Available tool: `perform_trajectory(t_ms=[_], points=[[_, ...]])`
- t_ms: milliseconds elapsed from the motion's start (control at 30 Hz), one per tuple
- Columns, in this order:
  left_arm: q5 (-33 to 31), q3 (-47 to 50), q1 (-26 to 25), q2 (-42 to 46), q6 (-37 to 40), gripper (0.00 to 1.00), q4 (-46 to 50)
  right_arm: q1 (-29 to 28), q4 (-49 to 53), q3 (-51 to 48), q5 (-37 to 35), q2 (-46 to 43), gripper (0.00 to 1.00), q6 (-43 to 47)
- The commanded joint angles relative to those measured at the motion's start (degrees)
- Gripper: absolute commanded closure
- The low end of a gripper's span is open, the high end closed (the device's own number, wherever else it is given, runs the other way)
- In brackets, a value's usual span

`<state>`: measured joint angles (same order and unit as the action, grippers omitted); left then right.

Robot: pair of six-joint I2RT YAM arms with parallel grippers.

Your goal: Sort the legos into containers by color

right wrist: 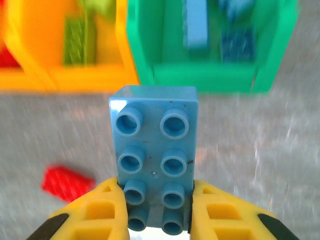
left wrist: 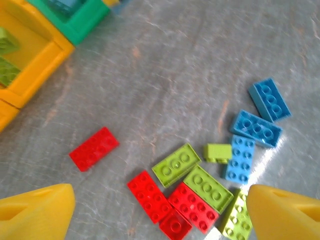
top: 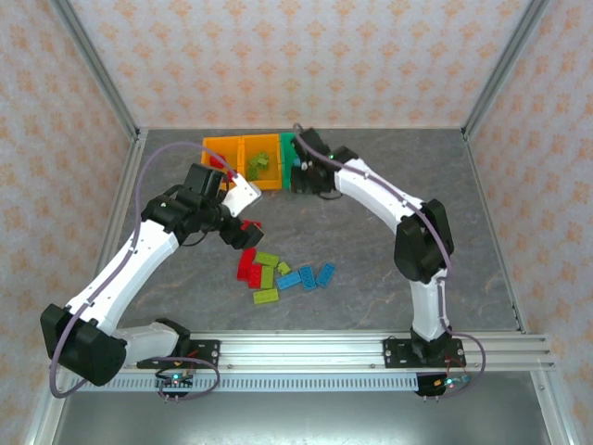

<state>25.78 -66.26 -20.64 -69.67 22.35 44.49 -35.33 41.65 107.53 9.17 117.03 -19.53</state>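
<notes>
Lego point(right wrist: 154, 150), blue, is clenched in right fingers point(right wrist: 107, 210) near green bin point(right wrist: 210, 77). Left fingers point(left wrist: 35, 210) spread, empty, over loose red, lime, blue legos point(left wrist: 192, 182) on desk point(left wrist: 175, 75).

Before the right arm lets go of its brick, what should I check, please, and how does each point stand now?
1. Grip: the right gripper is shut on the blue brick: ok.
2. Colour: the green bin holds blue bricks: ok.
3. Position: the blue brick is above the green bin: not ok, the bin lies ahead.
4. Other arm: the left gripper is open over the loose bricks, apart from the green bin: ok.
5. Free room inside the green bin: cannot tell, blurred.
</notes>
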Motion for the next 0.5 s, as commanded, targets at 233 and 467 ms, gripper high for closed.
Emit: perform_trajectory(t_ms=[233,467], points=[[-15.48,-0.76,-0.38,1.17,-26.84,0.05,-12.73,5.8,8.69,40.19,-6.41,27.07,0.64,-1.92],[-21.46,1.41,-0.31,0.04,-41.09,0.0,-9.07,6.06,6.14,44.02,-3.64,26.17,0.43,-1.03]])
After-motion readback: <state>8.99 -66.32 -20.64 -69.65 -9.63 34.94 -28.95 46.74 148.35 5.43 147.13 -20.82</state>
